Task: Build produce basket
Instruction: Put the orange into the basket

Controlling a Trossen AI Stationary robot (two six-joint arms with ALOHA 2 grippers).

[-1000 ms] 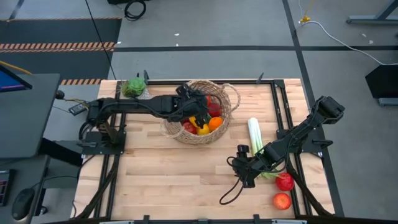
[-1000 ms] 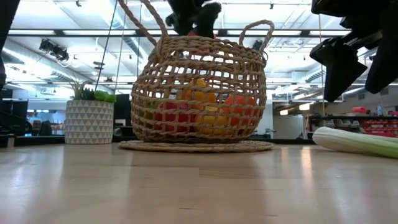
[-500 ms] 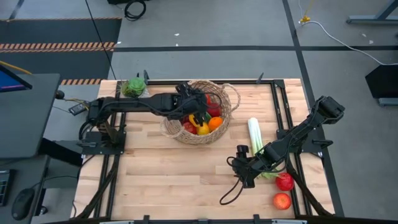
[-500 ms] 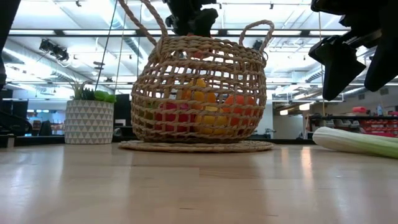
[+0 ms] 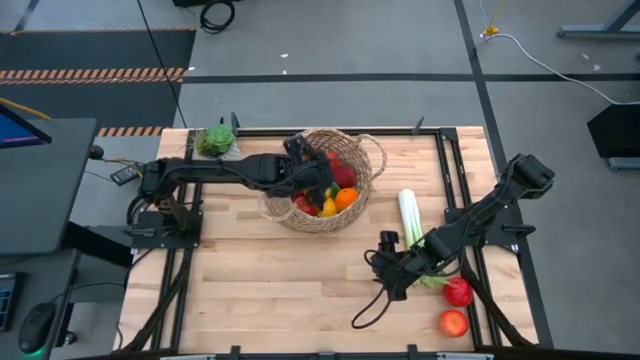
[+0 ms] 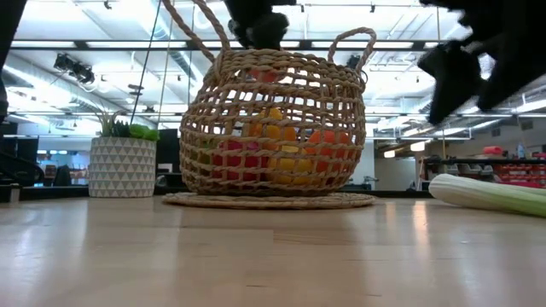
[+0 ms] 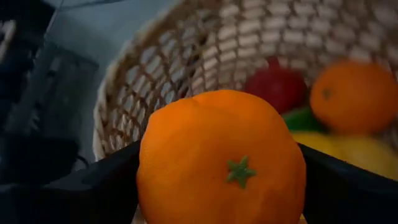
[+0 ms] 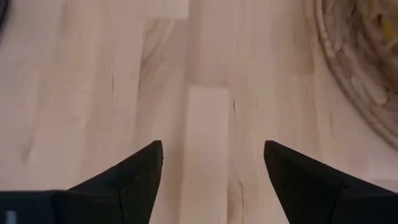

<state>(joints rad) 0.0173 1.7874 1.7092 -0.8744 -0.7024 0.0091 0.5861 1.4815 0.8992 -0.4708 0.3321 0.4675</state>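
The tan wicker basket [image 5: 358, 150] [image 6: 273, 128] stands on its flat base at the table's far middle. It holds a red apple [image 7: 277, 87], an orange [image 7: 354, 96] and a yellow lemon [image 7: 348, 149]. My left gripper [image 5: 318, 185] [image 6: 260, 26] hangs over the basket's mouth, shut on another orange [image 7: 221, 168]. My right gripper [image 5: 385, 272] [image 8: 211, 168] hovers open above bare wood right of the basket. The leek [image 5: 408, 215] [image 6: 490, 194] lies flat beside the right arm. Two red apples [image 5: 458, 292] [image 5: 453, 323] rest near the table's right near corner. My left gripper pinches the orange between its two fingers [image 7: 106, 180], one on each side of the fruit's widest part [image 7: 149, 180]. The green stem mark [image 7: 239, 171] faces the wrist camera. The orange is lifted clear, above the fruit in the basket and inside its rim.
A white pot with a green plant [image 5: 214, 140] [image 6: 122, 158] stands at the far left of the table. Something green [image 5: 432, 280] lies half under the right arm. Black frame rails run along both table sides. Bare wood spreads across the near half.
My left gripper has stayed over the basket with the orange, barely moving. My right gripper has shifted slightly toward the table's left and shows blurred in the low view.
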